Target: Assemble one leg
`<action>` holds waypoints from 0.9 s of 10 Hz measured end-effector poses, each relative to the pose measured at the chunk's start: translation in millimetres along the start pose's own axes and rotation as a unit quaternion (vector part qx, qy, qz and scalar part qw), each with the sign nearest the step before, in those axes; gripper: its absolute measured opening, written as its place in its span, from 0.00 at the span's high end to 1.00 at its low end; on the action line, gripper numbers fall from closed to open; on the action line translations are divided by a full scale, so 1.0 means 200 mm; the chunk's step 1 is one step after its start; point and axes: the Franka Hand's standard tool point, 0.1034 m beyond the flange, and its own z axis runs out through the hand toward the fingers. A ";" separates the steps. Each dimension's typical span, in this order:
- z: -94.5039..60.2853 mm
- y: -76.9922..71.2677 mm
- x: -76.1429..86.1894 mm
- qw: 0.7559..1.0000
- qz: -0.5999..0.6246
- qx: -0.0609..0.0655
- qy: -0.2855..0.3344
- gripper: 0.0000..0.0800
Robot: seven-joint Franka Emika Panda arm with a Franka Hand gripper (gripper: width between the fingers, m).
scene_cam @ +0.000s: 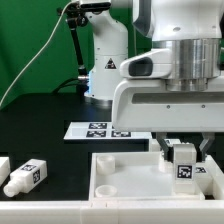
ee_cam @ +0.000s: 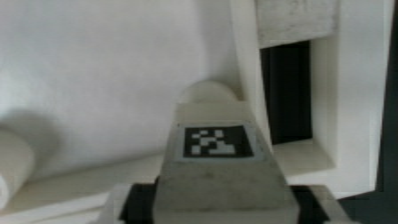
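Clamping the leg (scene_cam: 184, 160) upright in the tray (scene_cam: 110, 178), the claw (scene_cam: 183, 152); wrist view apparently shows its tag (ee_cam: 214, 142).

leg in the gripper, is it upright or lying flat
Upright. The small chunky white plastic leg stands on end between the fingers of the gripper, tag facing outward, in the large square white tray-like piece.

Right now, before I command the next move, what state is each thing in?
pincer: shut on the leg, low over the tray.
leg: held upright between the fingers, tag facing the exterior camera.
spare leg: lying on its side on the table, at the exterior view's left, untouched.
tray: flat on the table, corner hole filled by the leg.
marker board: flat behind the tray.
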 end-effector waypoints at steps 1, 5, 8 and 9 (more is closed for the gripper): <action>0.00 0.00 0.00 0.999 0.043 0.002 -0.001 0.65; 0.00 0.01 0.00 0.968 0.251 0.002 -0.004 0.65; 0.00 0.01 0.00 0.954 0.301 0.005 -0.006 0.56; 0.00 0.01 0.00 0.957 0.289 0.005 -0.006 0.39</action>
